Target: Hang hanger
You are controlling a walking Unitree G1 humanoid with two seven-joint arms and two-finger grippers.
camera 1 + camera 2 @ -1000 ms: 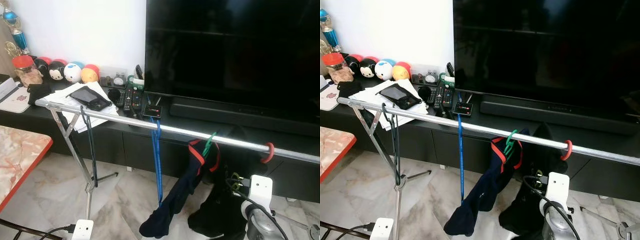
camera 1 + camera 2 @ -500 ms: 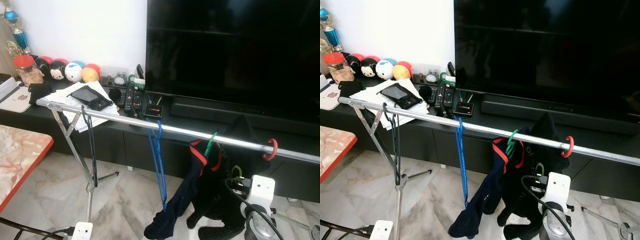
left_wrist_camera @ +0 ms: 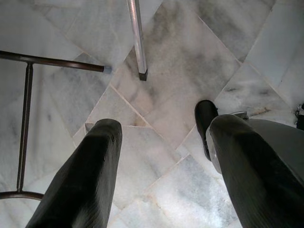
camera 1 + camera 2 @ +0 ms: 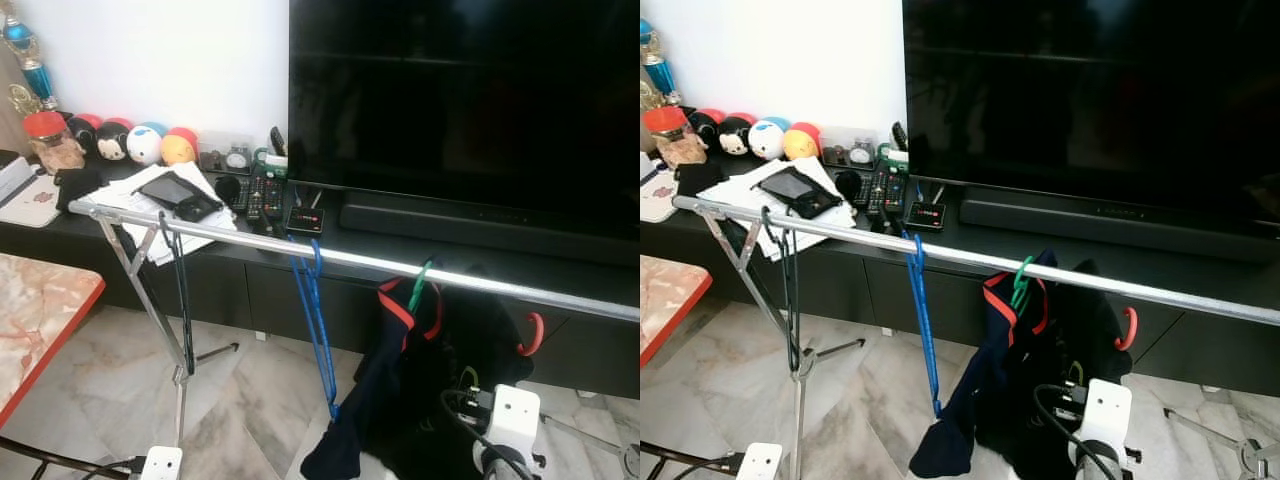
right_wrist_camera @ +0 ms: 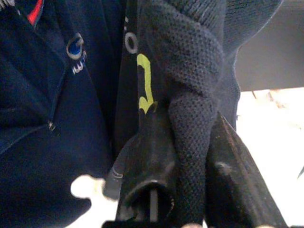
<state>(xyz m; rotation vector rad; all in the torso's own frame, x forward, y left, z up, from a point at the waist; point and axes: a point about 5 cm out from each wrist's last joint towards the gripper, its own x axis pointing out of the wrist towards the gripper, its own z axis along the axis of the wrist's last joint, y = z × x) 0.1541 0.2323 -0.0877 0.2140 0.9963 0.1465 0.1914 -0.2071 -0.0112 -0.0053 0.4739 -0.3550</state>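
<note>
Currently right gripper (image 5: 183,190) clamped on black garment (image 5: 194,95); its red hanger (image 4: 530,335) hook hangs below rail (image 4: 350,260), off it. Left gripper (image 3: 161,156) idle, fingers apart over floor. Risk: fabric-only grip lets hanger swing, hook misses rail. Versus half second ago: red hook was over rail, now dropped beneath.

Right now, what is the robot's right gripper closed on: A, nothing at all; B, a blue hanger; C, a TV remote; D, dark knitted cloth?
D: in the right wrist view the right gripper pinches a fold of dark knitted cloth between its two black fingers.
</note>
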